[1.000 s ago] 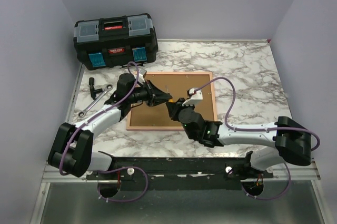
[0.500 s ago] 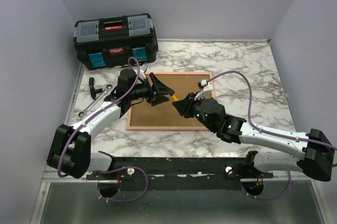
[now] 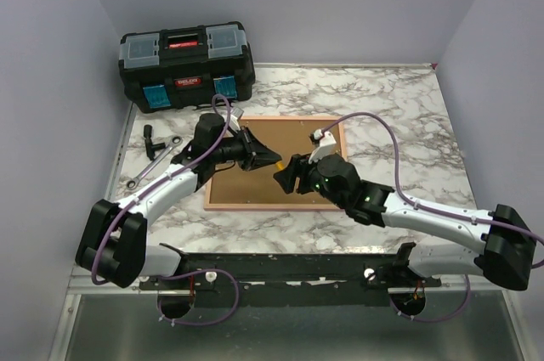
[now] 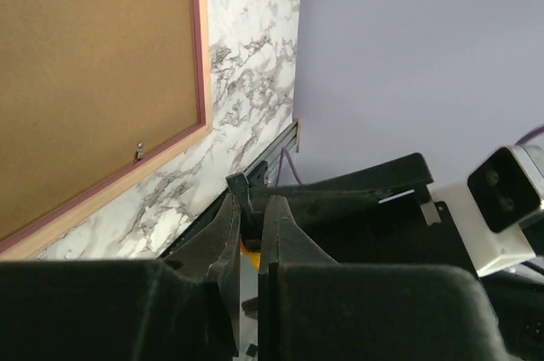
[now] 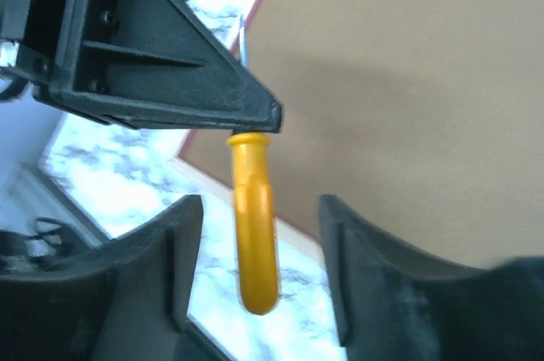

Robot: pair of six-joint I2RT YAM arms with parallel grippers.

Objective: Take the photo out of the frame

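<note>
**A:** From above, the frame point(image 3: 246, 205) lies back-up on the table point(image 3: 399, 106), near the toolbox point(image 3: 187, 64), with its brown backing point(image 3: 297, 136) showing.

**B:** Both arms meet over it, the left fingers point(image 3: 259, 154) nearly tip to tip with the right fingers point(image 3: 285, 180)!

**A:** Left wrist now: the fingers are pinched narrow, and the frame's pink edge runs past above them.

**B:** Right wrist: a yellow handle point(image 5: 253, 234) hangs clamped in the left tips. The right fingers are spread wide on either side, not touching it.
</note>
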